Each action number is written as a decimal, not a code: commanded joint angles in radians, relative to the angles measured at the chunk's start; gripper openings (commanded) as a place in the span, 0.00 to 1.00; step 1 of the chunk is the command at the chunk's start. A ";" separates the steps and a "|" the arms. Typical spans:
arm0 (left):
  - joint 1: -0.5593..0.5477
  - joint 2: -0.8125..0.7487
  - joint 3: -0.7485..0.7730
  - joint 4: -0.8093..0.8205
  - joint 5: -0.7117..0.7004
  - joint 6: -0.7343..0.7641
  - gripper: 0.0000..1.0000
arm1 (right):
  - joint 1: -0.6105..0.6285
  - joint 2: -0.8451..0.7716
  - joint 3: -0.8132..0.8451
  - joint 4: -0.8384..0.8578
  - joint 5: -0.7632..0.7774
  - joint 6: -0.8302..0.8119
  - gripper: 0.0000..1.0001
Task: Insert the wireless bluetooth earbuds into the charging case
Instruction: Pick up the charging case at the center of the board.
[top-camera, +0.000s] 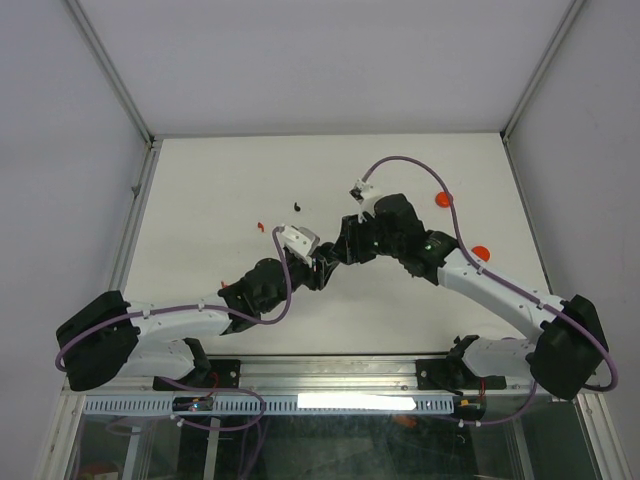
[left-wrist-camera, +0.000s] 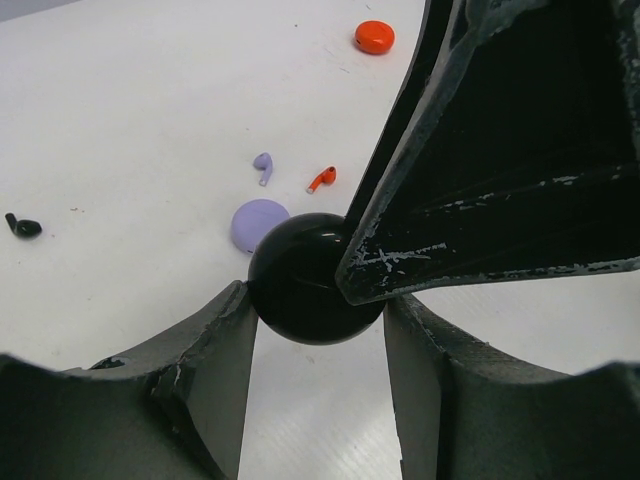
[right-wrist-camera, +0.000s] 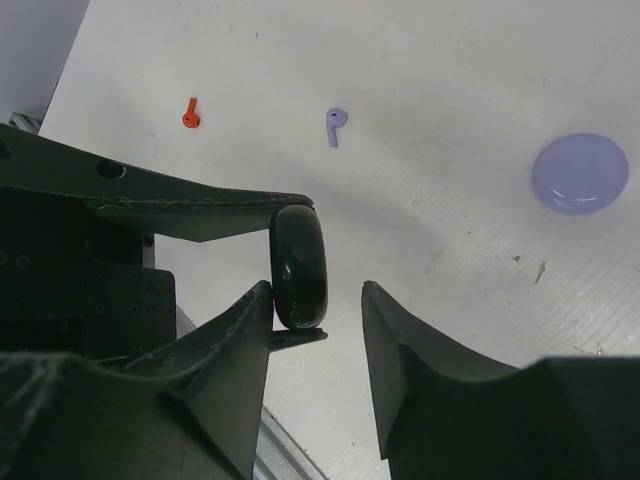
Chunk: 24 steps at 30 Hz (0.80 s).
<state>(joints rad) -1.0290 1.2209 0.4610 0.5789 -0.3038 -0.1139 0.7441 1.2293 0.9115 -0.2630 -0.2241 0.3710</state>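
Observation:
My left gripper (left-wrist-camera: 315, 300) is shut on a round black charging case (left-wrist-camera: 300, 285), pinched at the fingertips and held above the table. In the right wrist view the case (right-wrist-camera: 298, 262) shows edge-on. My right gripper (right-wrist-camera: 318, 295) is open around it: one finger touches its side and the other stands apart. The two grippers meet at mid-table (top-camera: 325, 262). On the table lie a lavender earbud (left-wrist-camera: 263, 165), an orange-red earbud (left-wrist-camera: 321, 179) and a black earbud (left-wrist-camera: 22, 227). The right wrist view also shows the lavender earbud (right-wrist-camera: 336, 124) and the orange-red earbud (right-wrist-camera: 191, 112).
A lavender round disc (left-wrist-camera: 258, 224) lies just beyond the black case, also seen in the right wrist view (right-wrist-camera: 579, 173). An orange disc (left-wrist-camera: 374, 37) lies farther off. Two red discs (top-camera: 443, 198) (top-camera: 480, 253) sit by the right arm. White walls border the table.

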 joint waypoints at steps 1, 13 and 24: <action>-0.013 0.000 0.005 0.083 0.037 -0.001 0.29 | 0.006 0.005 0.034 0.059 -0.012 -0.009 0.40; -0.009 -0.027 -0.020 0.091 0.071 -0.030 0.54 | 0.006 -0.044 0.016 0.042 -0.041 -0.116 0.00; 0.230 -0.173 -0.123 0.112 0.531 -0.189 0.64 | -0.013 -0.110 0.013 0.001 -0.176 -0.245 0.00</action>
<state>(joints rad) -0.8818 1.1172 0.3748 0.5911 -0.0311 -0.2115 0.7437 1.1610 0.9077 -0.2691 -0.3122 0.2031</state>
